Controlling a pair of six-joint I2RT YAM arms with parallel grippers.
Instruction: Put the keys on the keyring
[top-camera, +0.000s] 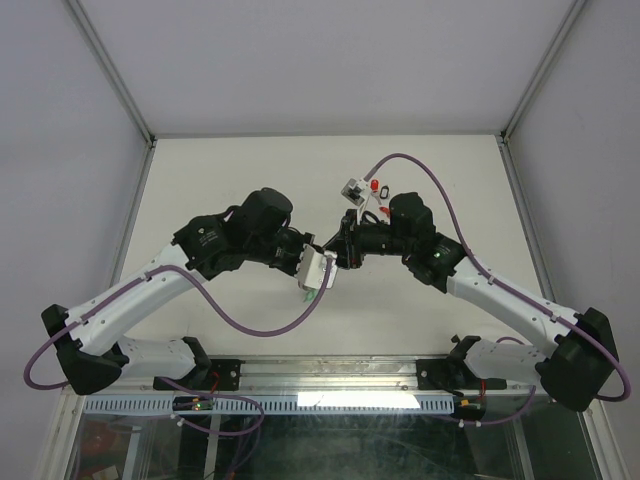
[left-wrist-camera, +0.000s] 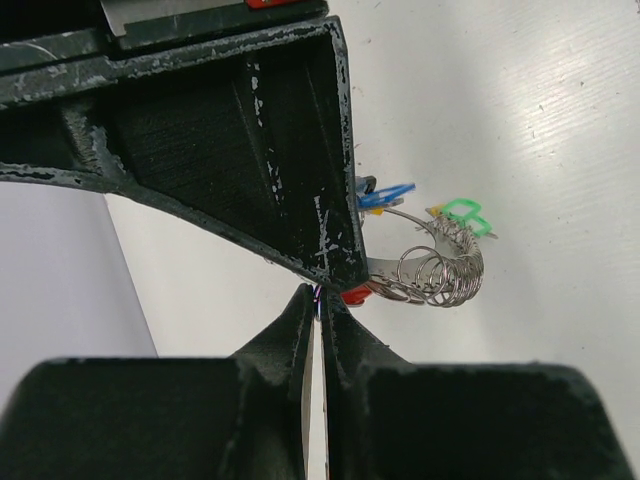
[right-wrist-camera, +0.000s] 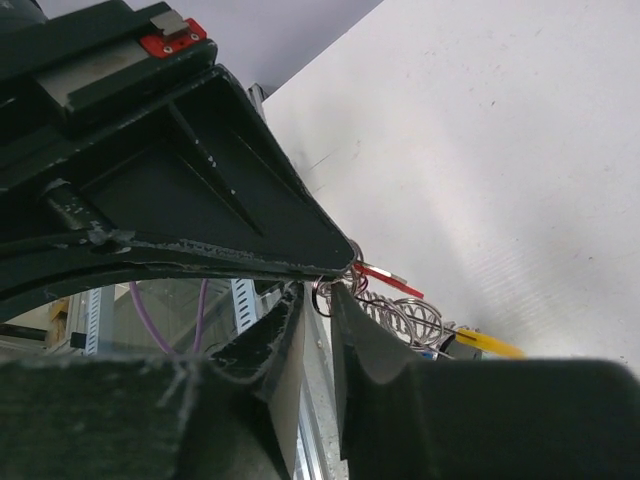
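Observation:
Both grippers meet above the middle of the table. My left gripper (top-camera: 322, 263) (left-wrist-camera: 322, 298) has its jaws pressed together on a small red-tagged key (left-wrist-camera: 354, 294), of which only the red end shows. My right gripper (top-camera: 341, 250) (right-wrist-camera: 322, 293) is closing on a wire loop of the keyring (left-wrist-camera: 436, 272). The keyring's silvery coil hangs just past both sets of fingertips. It also shows in the right wrist view (right-wrist-camera: 402, 316), with its yellow part (right-wrist-camera: 482, 343) beyond. A green tag (left-wrist-camera: 466, 215) and a blue tag (left-wrist-camera: 386, 195) hang at the coil. The red tag (right-wrist-camera: 386, 281) sticks out beside the fingertips.
At the back of the table lie a small white-grey object (top-camera: 353, 188), a red tag (top-camera: 374, 187) and a small dark loop (top-camera: 386, 187). Purple cables arc from both arms. The metal rail (top-camera: 330, 372) runs along the near edge.

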